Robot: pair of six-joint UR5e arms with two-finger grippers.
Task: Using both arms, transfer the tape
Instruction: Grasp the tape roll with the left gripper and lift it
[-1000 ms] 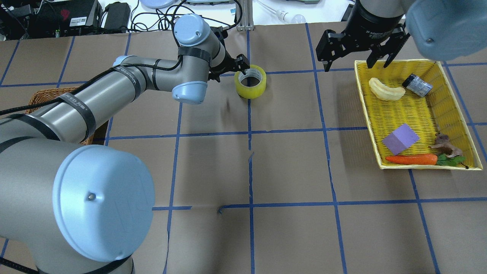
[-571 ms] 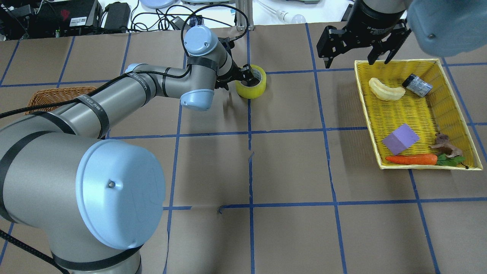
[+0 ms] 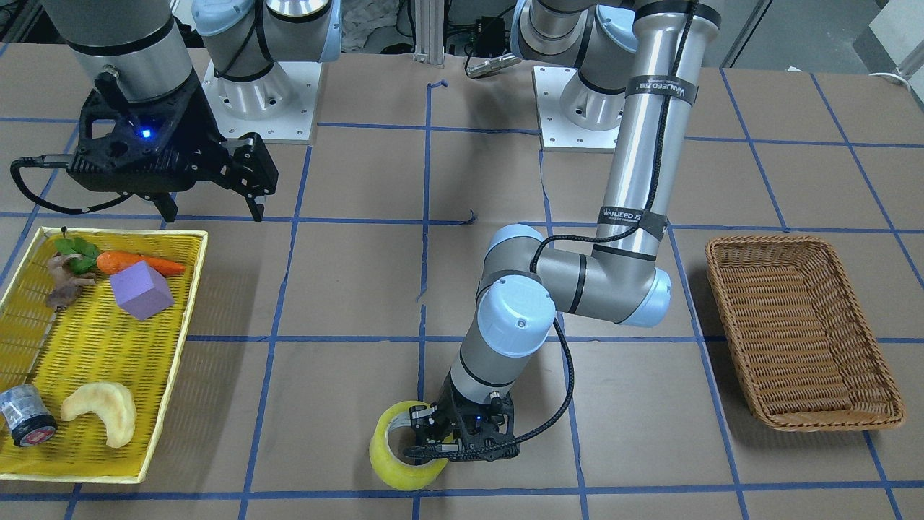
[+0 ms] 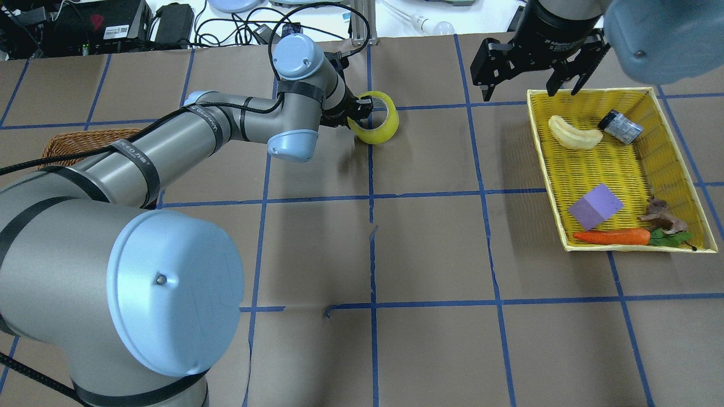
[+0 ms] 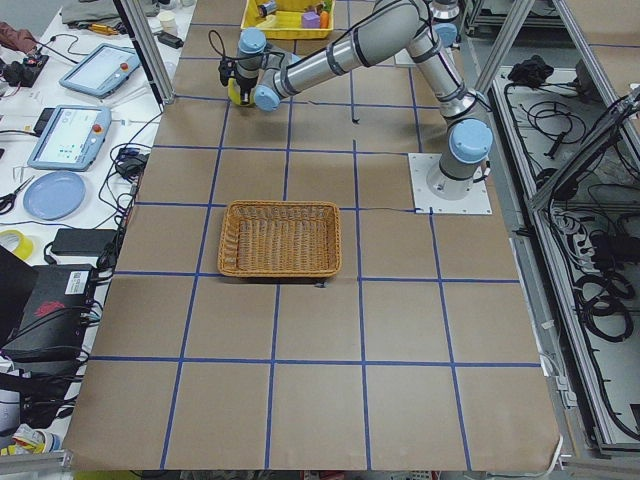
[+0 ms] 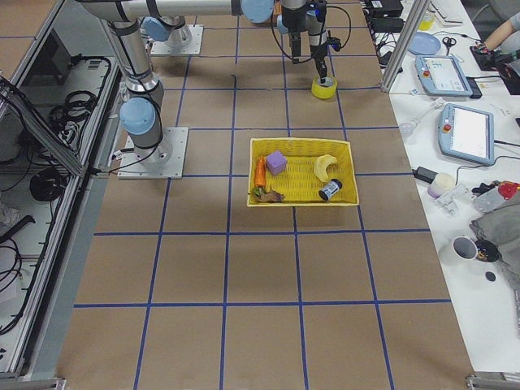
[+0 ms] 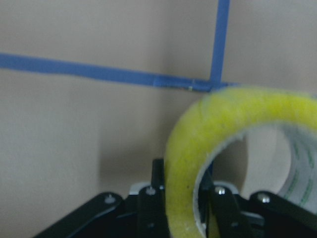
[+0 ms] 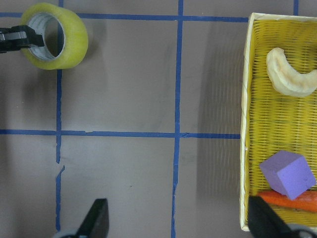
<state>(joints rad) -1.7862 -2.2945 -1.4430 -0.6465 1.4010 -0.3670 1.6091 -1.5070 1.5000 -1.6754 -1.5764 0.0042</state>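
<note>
— One question: clamped yet?
— With left jaws, yes: pinched across the wall of the tape [image 4: 376, 135], tilted, at far middle of the table [image 4: 430, 243]. Right jaws: spread wide, empty.
— Then lift slowly, leaving the far rim free.

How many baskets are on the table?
2. The yellow basket sits on the robot's right side, the brown wicker basket on its left. No others show in any view.

Brown gridded table [image 4: 430, 249]: yellow tray [image 4: 547, 169], wicker basket [image 3: 766, 240].
</note>
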